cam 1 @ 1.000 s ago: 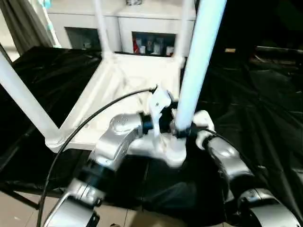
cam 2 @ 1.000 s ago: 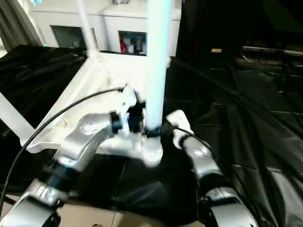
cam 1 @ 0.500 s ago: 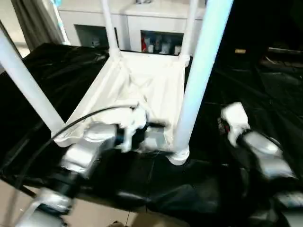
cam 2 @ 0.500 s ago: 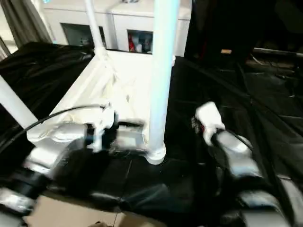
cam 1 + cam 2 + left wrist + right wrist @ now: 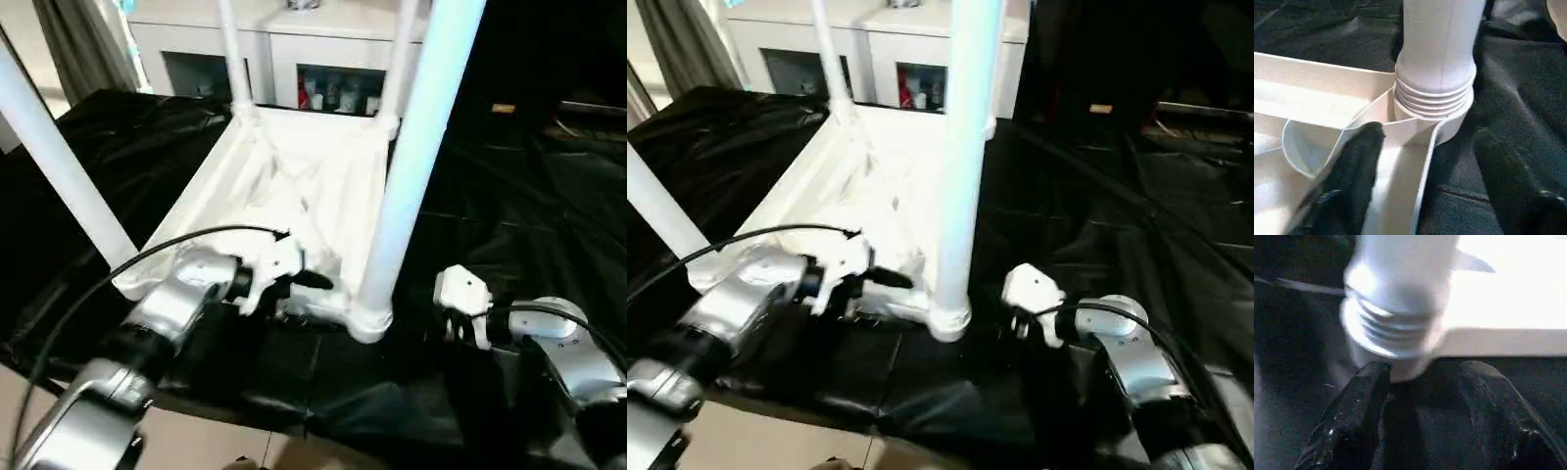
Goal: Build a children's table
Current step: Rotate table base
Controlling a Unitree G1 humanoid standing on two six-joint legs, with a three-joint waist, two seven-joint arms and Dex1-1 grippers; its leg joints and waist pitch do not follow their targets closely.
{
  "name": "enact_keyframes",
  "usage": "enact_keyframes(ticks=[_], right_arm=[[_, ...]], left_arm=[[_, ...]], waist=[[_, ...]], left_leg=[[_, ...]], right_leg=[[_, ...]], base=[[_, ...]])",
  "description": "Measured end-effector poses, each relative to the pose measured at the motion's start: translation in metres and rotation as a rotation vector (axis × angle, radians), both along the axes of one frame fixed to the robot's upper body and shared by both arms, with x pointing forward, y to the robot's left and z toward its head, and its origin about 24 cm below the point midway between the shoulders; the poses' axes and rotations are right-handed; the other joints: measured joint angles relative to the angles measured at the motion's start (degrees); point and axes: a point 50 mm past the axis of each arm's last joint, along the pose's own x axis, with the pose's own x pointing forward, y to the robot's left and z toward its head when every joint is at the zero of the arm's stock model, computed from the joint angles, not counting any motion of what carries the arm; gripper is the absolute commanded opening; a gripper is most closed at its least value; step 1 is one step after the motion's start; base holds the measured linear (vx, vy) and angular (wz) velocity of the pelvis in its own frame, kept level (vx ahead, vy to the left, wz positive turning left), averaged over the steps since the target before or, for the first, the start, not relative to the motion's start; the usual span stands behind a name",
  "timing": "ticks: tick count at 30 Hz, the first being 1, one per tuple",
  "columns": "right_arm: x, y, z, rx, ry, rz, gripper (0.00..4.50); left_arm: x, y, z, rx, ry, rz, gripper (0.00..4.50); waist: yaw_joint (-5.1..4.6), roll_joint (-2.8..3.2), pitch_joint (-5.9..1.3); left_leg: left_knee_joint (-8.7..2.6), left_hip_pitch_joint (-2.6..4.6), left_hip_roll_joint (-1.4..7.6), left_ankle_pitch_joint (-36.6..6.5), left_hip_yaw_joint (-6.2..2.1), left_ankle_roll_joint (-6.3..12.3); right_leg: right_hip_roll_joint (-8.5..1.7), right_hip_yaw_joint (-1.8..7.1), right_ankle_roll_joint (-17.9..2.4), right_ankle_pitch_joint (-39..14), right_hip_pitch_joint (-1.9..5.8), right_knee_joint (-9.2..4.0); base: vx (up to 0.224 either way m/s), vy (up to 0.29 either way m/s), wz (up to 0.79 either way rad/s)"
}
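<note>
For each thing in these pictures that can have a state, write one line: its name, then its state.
Children's table: upside down on the black sheet, legs pointing up.
Nearest leg: upright, ribbed end seated in its corner socket.
Left claw: open, straddling the top's rim by that socket, holding nothing.
Right claw: open, beside the socket, holding nothing.
Cabinet: glass doors shut.
</note>
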Motion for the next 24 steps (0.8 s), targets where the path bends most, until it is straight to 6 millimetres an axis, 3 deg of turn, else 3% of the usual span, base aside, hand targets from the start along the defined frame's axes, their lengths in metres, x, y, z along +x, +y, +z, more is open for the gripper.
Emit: enact_keyframes(ticks=[8,24], right_arm=[[-0.008,0.000,0.003,-0.014,0.047,0.026,2.64],[-0.017,-0.005,0.007,-0.054,0.072,0.033,2.64]], left_arm=[[0.005,-0.010,-0.001,-0.009,0.062,-0.040,2.42],[0.012,0.001,-0.008,0.128,0.072,-0.072,1.07]], waist=[[0.20,0.00,0.00],[0.53,0.04,-0.02]], left_leg=[[0.00,0.00,-0.01,0.0,-0.01,0.02],[0.00,0.02,-0.01,0.0,-0.02,-0.05]], right_leg=[[-0.02,-0.01,0.0,0.0,0.00,0.01],[-0.02,-0.01,0.0,0.0,0.03,0.01]], base=[[0.000,0.000,0.00],[0.000,0.000,0.00]])
